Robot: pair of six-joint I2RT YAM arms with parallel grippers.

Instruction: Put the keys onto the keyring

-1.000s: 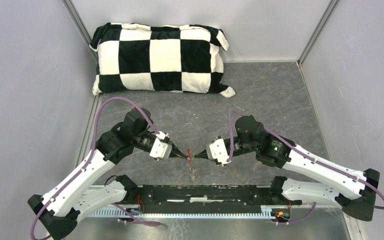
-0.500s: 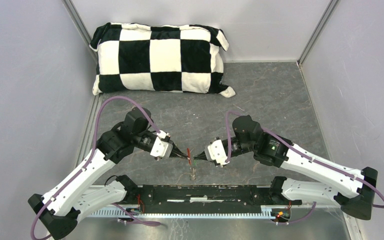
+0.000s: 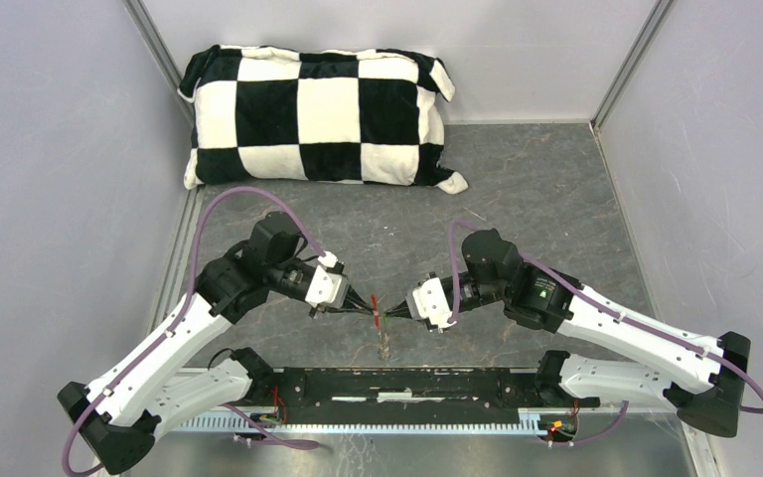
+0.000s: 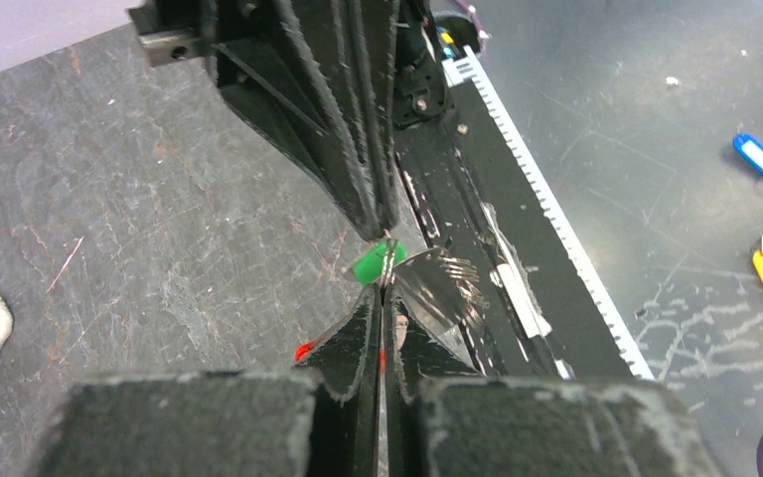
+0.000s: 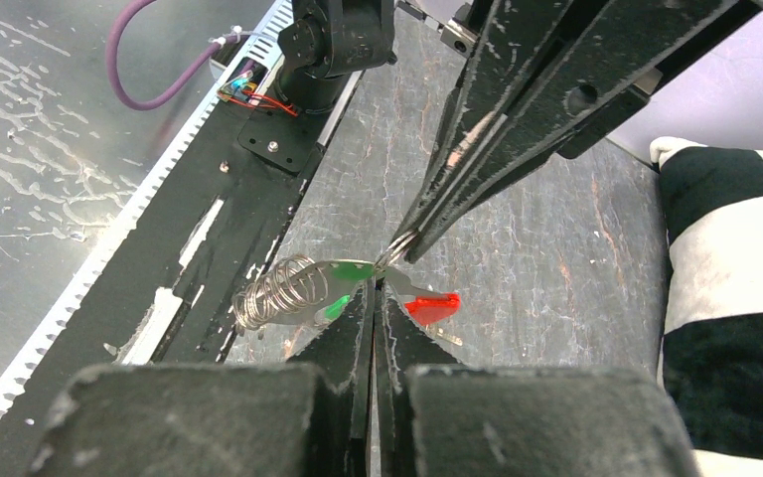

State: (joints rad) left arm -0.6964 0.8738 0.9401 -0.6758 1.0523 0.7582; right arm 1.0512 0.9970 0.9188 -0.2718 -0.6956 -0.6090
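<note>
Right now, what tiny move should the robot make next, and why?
Probably slide the green key a little further along the coiled wire of the keyring. The left gripper and right gripper are both pinched shut, tip to tip, right where key and wire meet, with the red tag beside them. Threading looks underway, but I cannot tell whether the key is on yet.

We're looking at a robot lab test cell: plain grey walls (image 3: 50, 149) box in the slate-grey worktop (image 3: 536, 199) on three sides. A black mounting rail (image 3: 358, 383) and slotted cable duct (image 3: 407, 427) line its near edge, purple cables (image 3: 248, 190) loop overhead, and a checkered pillow (image 3: 318, 114) fills the far left corner.
</note>
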